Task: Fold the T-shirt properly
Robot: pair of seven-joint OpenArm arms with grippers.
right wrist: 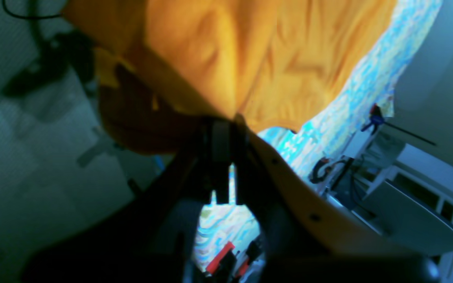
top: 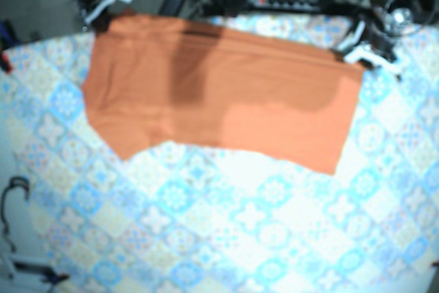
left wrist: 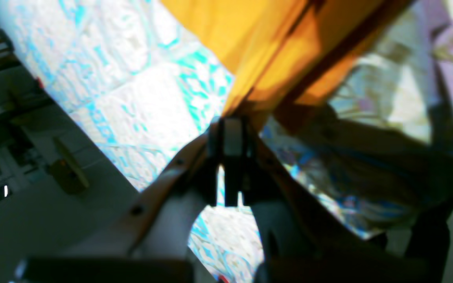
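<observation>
**Left wrist view.** My left claw (left wrist: 232,124) is clenched on a pinch of the orange T-shirt (left wrist: 258,43). The cloth fans out from the tips in taut creases above the patterned worktop (left wrist: 132,90).

**Right wrist view.** My right claw (right wrist: 224,125) is likewise clamped on a gathered bit of the shirt, which spreads away in soft wrinkles.

**Base view.** The T-shirt lies stretched across the far part of the worktop. I hold one far corner in each claw, and the near edge reaches toward the middle.

**Handling, as I judge it.** The shirt is light, limp cloth with no stiffness, so it will sag between my two grips unless held in tension. It is best taken at corners or along an edge. A deep pinch is needed, since thin fabric may slip out of a shallow one.
</observation>
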